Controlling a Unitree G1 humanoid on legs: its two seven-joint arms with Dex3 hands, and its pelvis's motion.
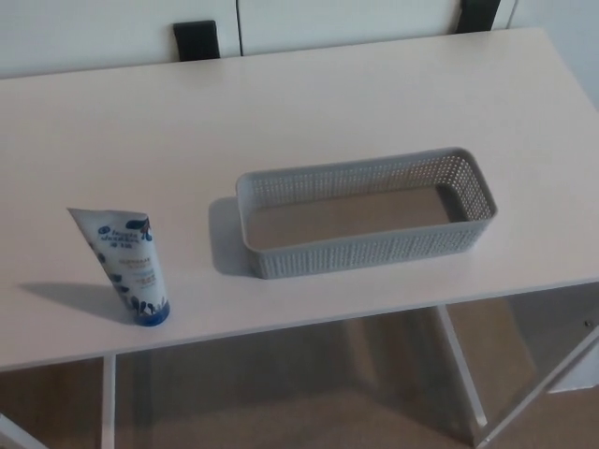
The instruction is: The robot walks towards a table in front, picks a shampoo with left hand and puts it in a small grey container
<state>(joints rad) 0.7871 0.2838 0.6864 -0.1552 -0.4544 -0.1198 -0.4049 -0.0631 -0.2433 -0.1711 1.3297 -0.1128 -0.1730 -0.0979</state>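
Neither of my hands is in view, so I cannot tell how my fingers are set; the white soft-plastic shampoo tube [127, 266] with blue print stands cap-down on the pale tabletop [281, 122], at 9 o'clock from the grey perforated rectangular plastic container [365, 251], apart from it.

A pale cream table [309, 103] fills most of the view, its top smooth and matte. Behind its far edge stand light panels [103, 33] (a thin vertical seam divides them). One black block [196, 40] sits against them towards the left, and a second black block [477, 13] is cut off by the upper edge at the right. Below the near edge, a white leg [108, 402] and a slanting leg [460, 369] stand over a brown floor [281, 416]
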